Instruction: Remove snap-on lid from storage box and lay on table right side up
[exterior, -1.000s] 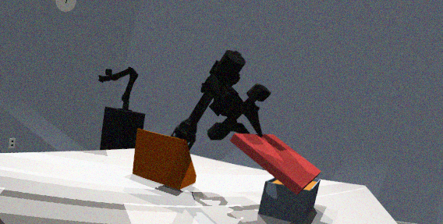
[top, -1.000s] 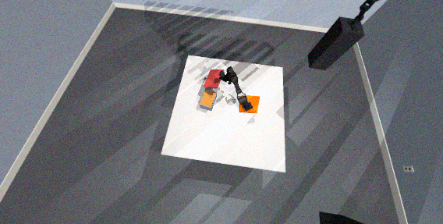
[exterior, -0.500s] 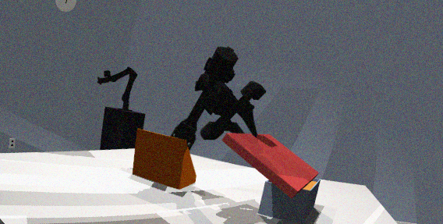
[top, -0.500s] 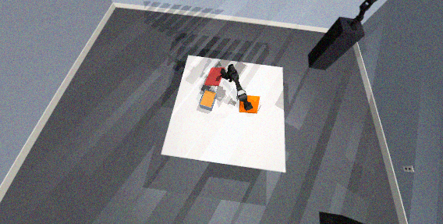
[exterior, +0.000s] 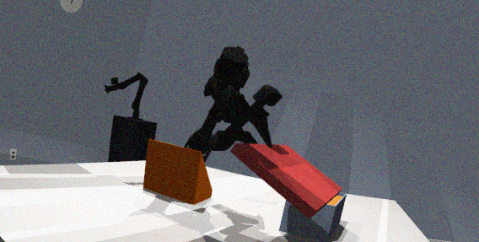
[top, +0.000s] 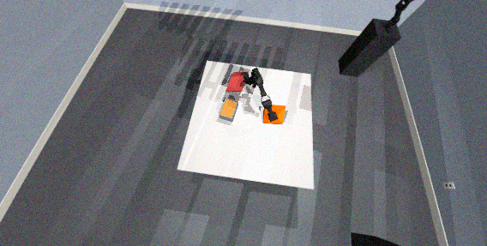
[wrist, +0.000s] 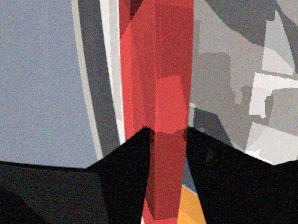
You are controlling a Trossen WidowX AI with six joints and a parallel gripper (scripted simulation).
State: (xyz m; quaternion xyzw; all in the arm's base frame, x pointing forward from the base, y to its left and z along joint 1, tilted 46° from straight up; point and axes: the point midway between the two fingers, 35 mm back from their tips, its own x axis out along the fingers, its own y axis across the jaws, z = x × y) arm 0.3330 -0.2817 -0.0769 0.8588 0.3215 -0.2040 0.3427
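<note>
The red lid (top: 236, 81) (exterior: 295, 174) (wrist: 172, 50) is off the box and tilted steeply in the air. My gripper (top: 247, 78) (exterior: 264, 144) (wrist: 167, 135) is shut on the lid's raised edge. The blue-grey storage box (top: 229, 110) (exterior: 313, 223) stands upright and open on the table, its inside orange. In the top view the lid shows beyond the box, towards the table's back edge. In the exterior view the lid covers much of the box; whether its low edge touches anything there cannot be told.
An orange wedge-shaped block (top: 280, 110) (exterior: 173, 172) stands on the white table (top: 257, 156) (exterior: 63, 204), near the arm's base. The table's back left corner is close to the lid in the top view. Another arm on a black pedestal (top: 369, 49) (exterior: 131, 140) stands away from the table.
</note>
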